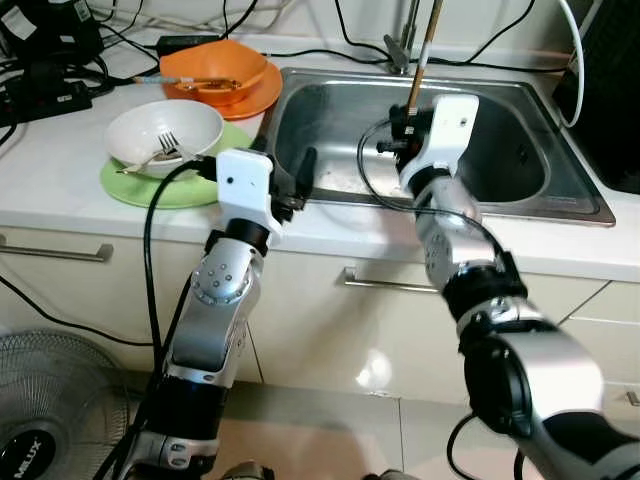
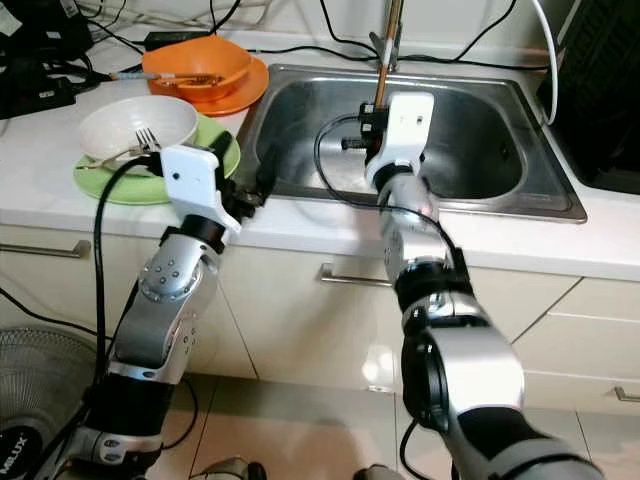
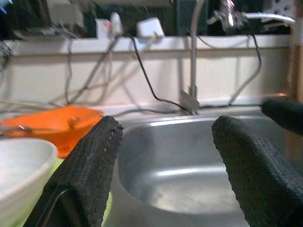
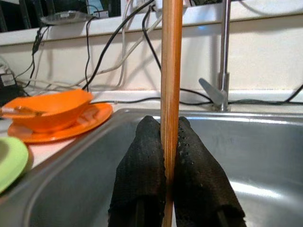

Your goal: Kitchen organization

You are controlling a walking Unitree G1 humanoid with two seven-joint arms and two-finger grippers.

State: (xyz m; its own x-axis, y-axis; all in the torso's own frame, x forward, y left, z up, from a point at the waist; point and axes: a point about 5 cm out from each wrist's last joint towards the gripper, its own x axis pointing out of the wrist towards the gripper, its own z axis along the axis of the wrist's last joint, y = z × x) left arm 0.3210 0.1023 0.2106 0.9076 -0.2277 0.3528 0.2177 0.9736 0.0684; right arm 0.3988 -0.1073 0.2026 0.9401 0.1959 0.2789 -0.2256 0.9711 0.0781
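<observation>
Right wrist view gives you the clearest read: the right gripper [image 4: 169, 142] has its two black fingers pinched tight on a thin wooden stick [image 4: 171, 71], most likely a chopstick, which stands upright between the pads. From the head views you can see that gripper held over the stainless sink [image 1: 560, 190], with the stick rising past the faucet [image 1: 405, 40] behind it. The stick's lower end is hidden by the fingers, so you cannot tell whether it touches the basin.

Your left gripper [image 1: 298, 180] hovers at the sink's near left rim, fingers spread wide with nothing between them, just beside the white bowl [image 1: 140, 130] that holds a fork [image 1: 168, 145] and sits on a green plate [image 1: 190, 190]. Further back on the counter [image 1: 50, 180], an orange bowl [image 1: 215, 65] rests on an orange plate [image 1: 255, 100], with some utensil lying in it.

You appear to be mid-carry, the stick lifted and not yet put anywhere. Judging by the task, the next move calls for picking a destination, either down into the sink or over to the dishes, then swinging the right arm there while keeping the stick vertical and clear of the faucet. Keep the pinch firm; a thin round stick can pivot or slide in the pads.
</observation>
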